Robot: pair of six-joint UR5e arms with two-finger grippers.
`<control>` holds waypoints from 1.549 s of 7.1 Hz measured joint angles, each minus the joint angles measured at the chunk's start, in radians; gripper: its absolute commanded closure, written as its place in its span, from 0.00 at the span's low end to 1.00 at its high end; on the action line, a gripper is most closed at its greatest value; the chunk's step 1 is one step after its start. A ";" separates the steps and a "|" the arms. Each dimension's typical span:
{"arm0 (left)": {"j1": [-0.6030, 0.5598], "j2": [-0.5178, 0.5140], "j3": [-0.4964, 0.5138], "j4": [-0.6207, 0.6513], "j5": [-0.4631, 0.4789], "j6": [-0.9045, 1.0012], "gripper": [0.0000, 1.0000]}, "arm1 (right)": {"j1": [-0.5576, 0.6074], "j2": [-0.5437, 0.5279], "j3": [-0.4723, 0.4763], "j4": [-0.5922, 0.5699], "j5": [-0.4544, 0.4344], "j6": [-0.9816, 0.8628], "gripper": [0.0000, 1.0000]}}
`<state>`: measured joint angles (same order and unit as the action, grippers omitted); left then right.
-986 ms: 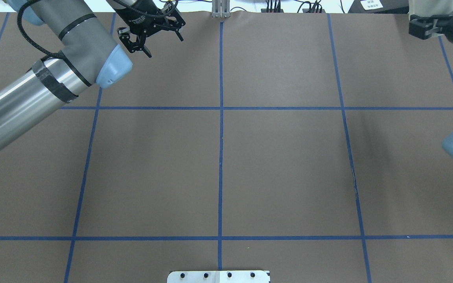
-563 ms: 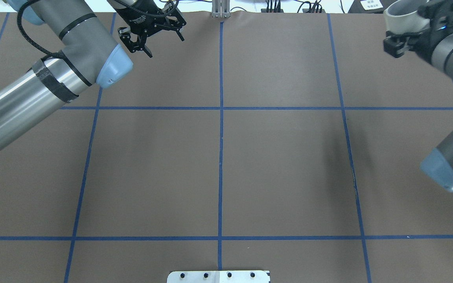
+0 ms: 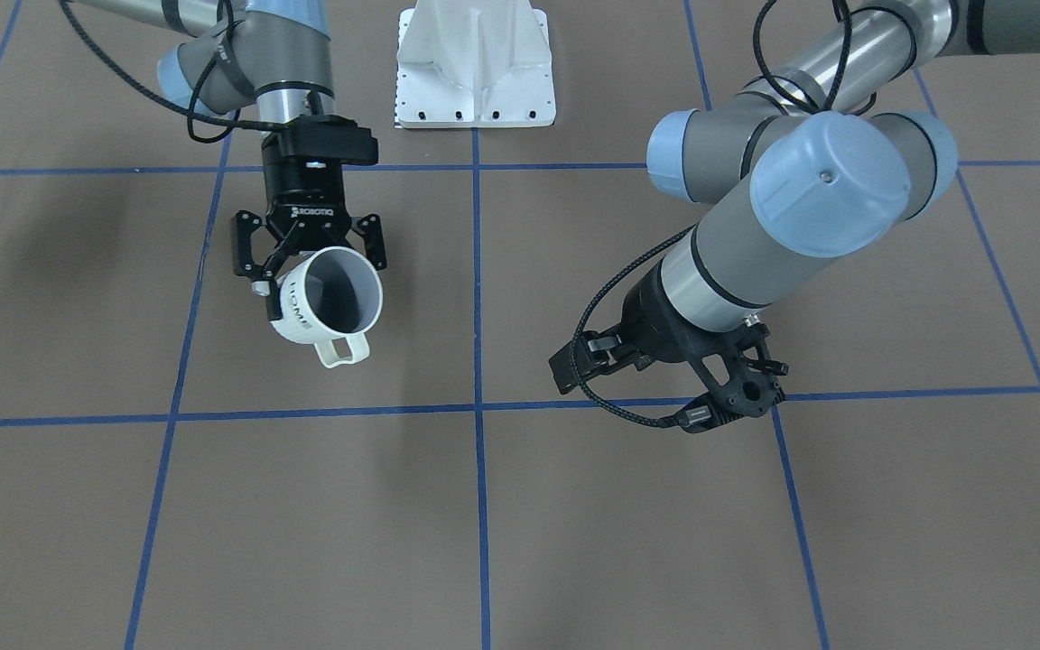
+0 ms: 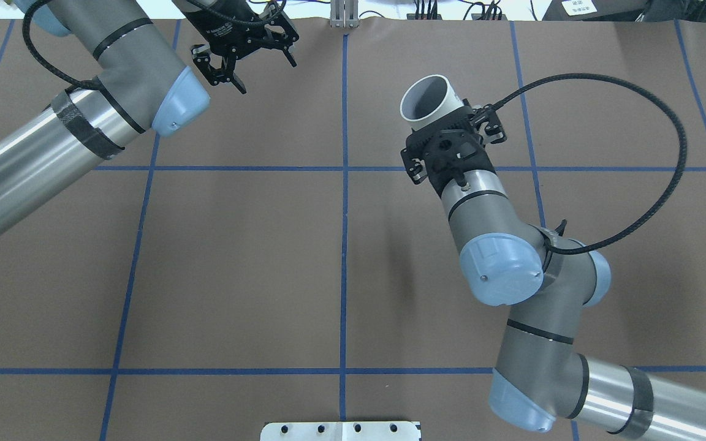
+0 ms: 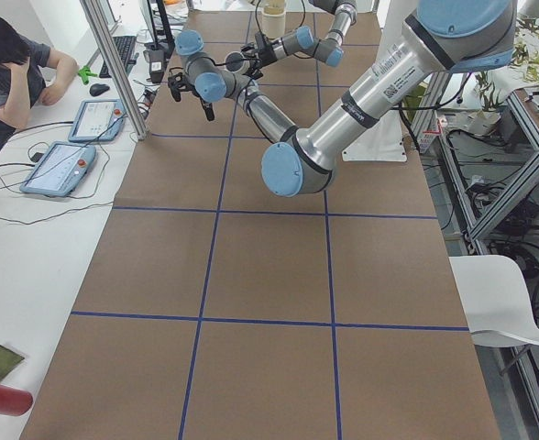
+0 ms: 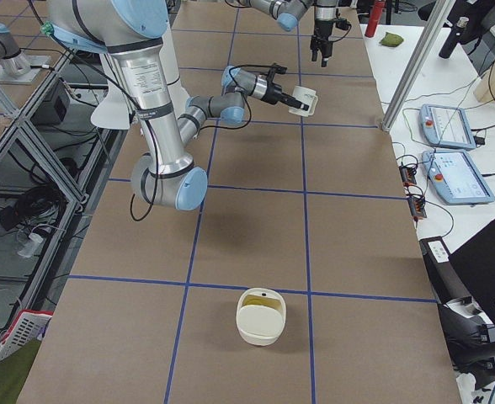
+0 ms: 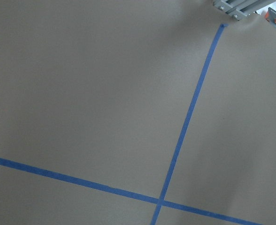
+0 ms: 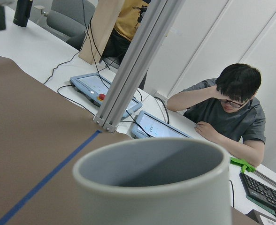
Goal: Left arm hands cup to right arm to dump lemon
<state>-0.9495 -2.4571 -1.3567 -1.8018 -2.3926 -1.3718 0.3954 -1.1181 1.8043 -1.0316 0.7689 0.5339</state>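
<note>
The white cup (image 4: 429, 101) with "HOME" lettering (image 3: 296, 302) is held off the table in my right gripper (image 4: 440, 122), which is shut on its wall. The cup is tilted, with its mouth turned away from my base and its handle (image 3: 344, 350) hanging down. Its grey inside shows in the front view, the overhead view and the right wrist view (image 8: 152, 183), and no lemon shows in it. The lemon is out of view. My left gripper (image 4: 261, 67) is open and empty, above the far left part of the table.
The brown table (image 4: 236, 257) carries a grid of blue tape lines. A cream container (image 6: 262, 316) stands on its right end. A metal post (image 4: 344, 15) stands at the far edge. An operator (image 8: 232, 108) sits with tablets beyond the far edge.
My right arm has swung in from the right edge toward the middle of the table, carrying the cup. My left gripper has shifted slightly and stays open.
</note>
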 measured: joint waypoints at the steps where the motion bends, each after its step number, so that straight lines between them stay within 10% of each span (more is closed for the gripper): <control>1: 0.000 0.000 -0.001 -0.014 -0.055 0.000 0.00 | -0.019 0.031 -0.010 0.000 -0.022 0.001 0.95; 9: 0.092 0.000 -0.002 -0.448 -0.119 -0.261 0.00 | -0.042 0.056 -0.037 0.014 -0.058 0.034 0.95; 11: 0.123 -0.008 -0.001 -0.475 -0.086 -0.277 0.14 | -0.043 0.055 -0.037 0.015 -0.060 0.034 0.95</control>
<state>-0.8266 -2.4655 -1.3577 -2.2770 -2.4782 -1.6487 0.3521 -1.0629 1.7672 -1.0166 0.7089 0.5680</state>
